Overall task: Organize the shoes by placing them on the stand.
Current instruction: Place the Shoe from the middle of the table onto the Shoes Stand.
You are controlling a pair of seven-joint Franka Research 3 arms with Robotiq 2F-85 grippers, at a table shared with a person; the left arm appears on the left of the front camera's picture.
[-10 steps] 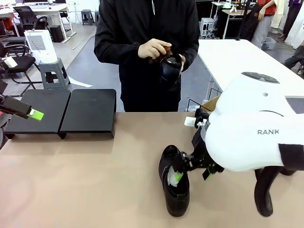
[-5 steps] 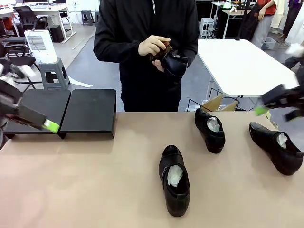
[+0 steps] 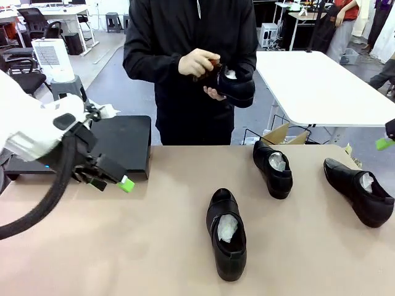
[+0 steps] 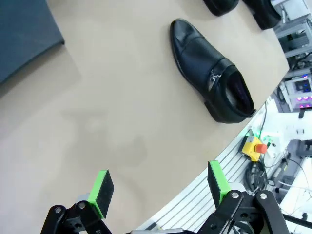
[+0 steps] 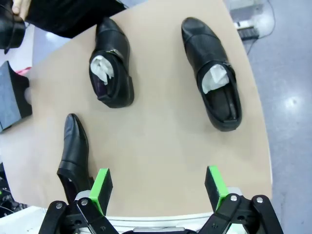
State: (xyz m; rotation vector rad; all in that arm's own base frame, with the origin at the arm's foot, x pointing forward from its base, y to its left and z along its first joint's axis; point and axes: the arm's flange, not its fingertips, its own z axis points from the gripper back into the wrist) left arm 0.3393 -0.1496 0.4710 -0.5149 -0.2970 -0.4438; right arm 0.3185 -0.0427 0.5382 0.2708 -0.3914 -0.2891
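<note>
Three glossy black shoes lie on the tan table, each with white paper inside: one in the middle [image 3: 226,233], one behind it [image 3: 273,168], one at the right [image 3: 359,190]. A person at the far side holds another shoe [image 3: 233,84] in both hands. The matte-black stand [image 3: 126,139] sits at the back left, partly hidden by my left arm. My left gripper [image 3: 111,180] hovers open in front of it, well left of the middle shoe [image 4: 212,78]. Above the table's right end, my right gripper [image 5: 158,187] hangs open, empty, over the shoes [image 5: 212,73]; one green pad [image 3: 384,143] shows at the right edge.
A white table [image 3: 315,80] stands behind at the right, and a cardboard box [image 3: 278,134] sits past the table's far edge. A white device on a grey stool [image 3: 58,68] stands at the back left. Bare tabletop lies between the stand and the middle shoe.
My right arm has pulled back from the middle shoe to the right edge. My left arm has swung in before the stand. The person has turned the shoe in their hands.
</note>
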